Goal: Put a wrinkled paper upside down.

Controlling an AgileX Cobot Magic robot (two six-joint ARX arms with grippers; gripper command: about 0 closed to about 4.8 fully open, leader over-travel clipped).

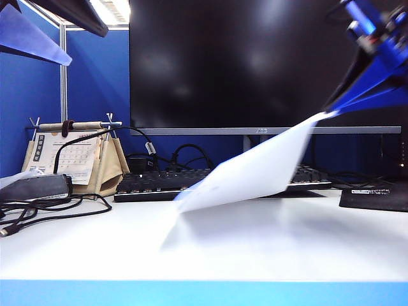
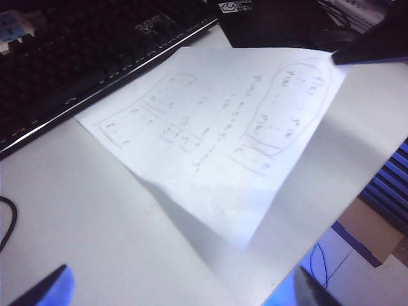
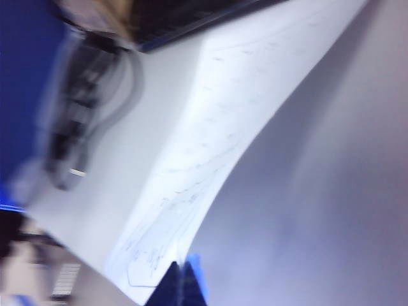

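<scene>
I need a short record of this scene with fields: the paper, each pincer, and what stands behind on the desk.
paper: wrinkled paper, one corner lifted high, opposite edge low near the table, faint handwriting on its upper face
right pincer: right pincer, shut on the raised corner of the paper, up at the right of the exterior view
left pincer: left pincer, above the left of the table, holds nothing, only its tips in view
behind: keyboard, monitor, desk calendar
</scene>
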